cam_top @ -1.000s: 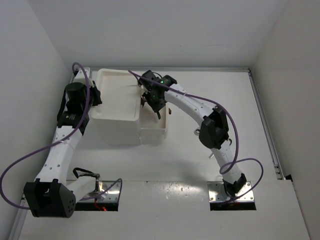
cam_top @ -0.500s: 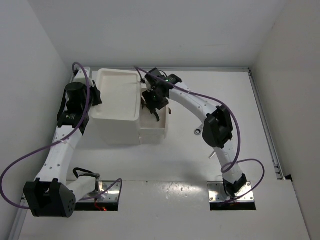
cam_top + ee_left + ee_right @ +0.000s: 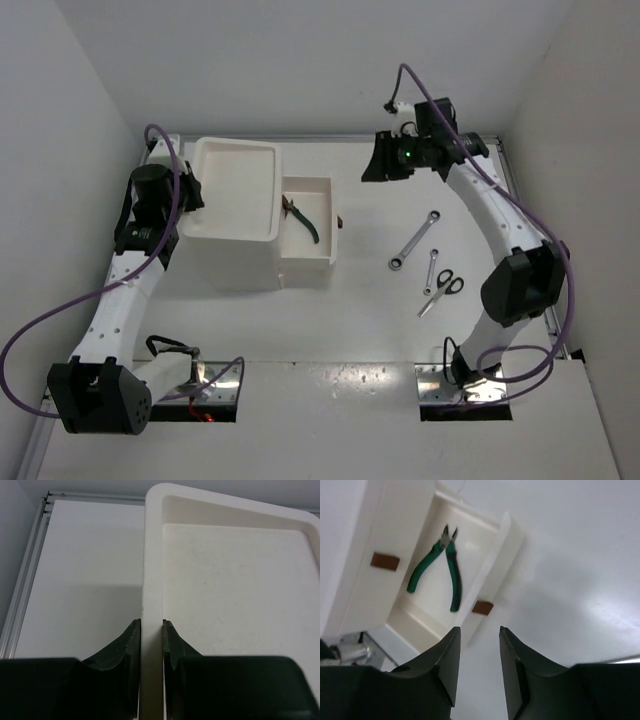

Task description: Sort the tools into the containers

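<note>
The white box has a tray top [image 3: 237, 190] and one drawer [image 3: 322, 256] pulled out to the right. The green-handled pliers [image 3: 303, 220] lie in that drawer and also show in the right wrist view [image 3: 437, 567]. My right gripper [image 3: 372, 170] is open and empty [image 3: 479, 630], raised to the right of the drawer. My left gripper [image 3: 192, 192] is shut on the tray's left rim [image 3: 151, 580]. The longer wrench [image 3: 415, 240], the shorter wrench [image 3: 431, 270] and the black-handled scissors [image 3: 440, 290] lie on the table at the right. The yellow-handled pliers are out of view.
The open drawer's reddish-brown knob [image 3: 482, 607] faces right, and another knob [image 3: 385, 561] shows on the box. White walls close in the table at the back and on both sides. A metal rail [image 3: 530, 250] runs along the table's right edge.
My right gripper has risen out of the drawer and swung to the back right, leaving the green pliers in the drawer. The wrenches and scissors have come into view. The left arm has not moved.
</note>
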### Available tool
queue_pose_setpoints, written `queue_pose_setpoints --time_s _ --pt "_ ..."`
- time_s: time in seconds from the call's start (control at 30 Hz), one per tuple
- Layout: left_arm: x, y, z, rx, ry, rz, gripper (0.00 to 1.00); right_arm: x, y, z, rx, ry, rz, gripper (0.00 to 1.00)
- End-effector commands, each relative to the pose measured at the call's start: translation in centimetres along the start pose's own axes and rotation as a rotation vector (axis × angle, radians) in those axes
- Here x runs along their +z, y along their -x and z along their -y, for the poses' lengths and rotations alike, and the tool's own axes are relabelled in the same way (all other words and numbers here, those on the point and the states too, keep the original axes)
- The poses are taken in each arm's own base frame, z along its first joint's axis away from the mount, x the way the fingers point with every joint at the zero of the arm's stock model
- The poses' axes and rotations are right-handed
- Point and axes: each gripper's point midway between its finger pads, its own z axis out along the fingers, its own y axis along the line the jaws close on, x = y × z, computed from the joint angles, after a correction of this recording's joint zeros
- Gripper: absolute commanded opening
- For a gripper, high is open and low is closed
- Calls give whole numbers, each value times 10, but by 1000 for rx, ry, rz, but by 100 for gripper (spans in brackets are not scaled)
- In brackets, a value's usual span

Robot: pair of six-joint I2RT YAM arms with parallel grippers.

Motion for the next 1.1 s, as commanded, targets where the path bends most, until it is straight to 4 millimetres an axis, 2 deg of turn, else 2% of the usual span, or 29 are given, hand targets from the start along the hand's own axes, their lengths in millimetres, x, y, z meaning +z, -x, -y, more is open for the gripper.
queue_pose_setpoints --time_s 0.0,0.03,0.13,0.17,0.3,0.37,0.4,0.43,0.5,0.53,0.57,0.77,0.9,0.93,1.0,1.03,1.07 --pt "2 -60 -10 -43 53 -206 0 25 -71 -5 146 145 -176 37" --pt "2 -60 -10 -43 53 -206 0 33 -99 7 207 154 -211 37" --pt "2 -60 -10 -43 53 -206 0 42 -129 14 252 144 -221 43" --pt "2 -60 -10 -43 53 -206 0 46 -133 20 239 94 -220 46" --pt "2 -61 -8 -44 44 -207 0 56 -136 21 233 74 -225 47" --pt "2 -61 -8 -44 44 -207 0 63 -135 17 231 92 -218 47" --pt "2 -61 -8 -44 44 -207 0 68 -141 15 234 104 -241 47" --pt "2 -61 -8 -44 44 -207 0 72 -138 15 237 105 -231 47" --pt "4 -64 -7 -44 36 -219 0 80 -137 2 229 143 -236 45" --pt "4 -64 -7 -44 36 -219 0 87 -136 5 243 142 -235 45" --pt "4 -64 -5 -46 25 -221 0 94 -140 -4 227 168 -245 45" --pt "6 -72 -2 -48 8 -243 0 123 -127 -29 188 233 -237 44" --pt "6 -72 -1 -49 -1 -244 0 142 -118 -56 147 299 -220 44" --pt "7 -75 1 -50 -9 -254 0 143 -114 -68 136 326 -212 44" --pt "7 -75 1 -50 -9 -254 0 150 -112 -75 140 360 -203 44" --pt "9 -78 3 -52 -21 -265 0 150 -109 -90 114 391 -197 44" --pt "9 -82 2 -52 -20 -274 0 153 -112 -95 110 406 -208 44"
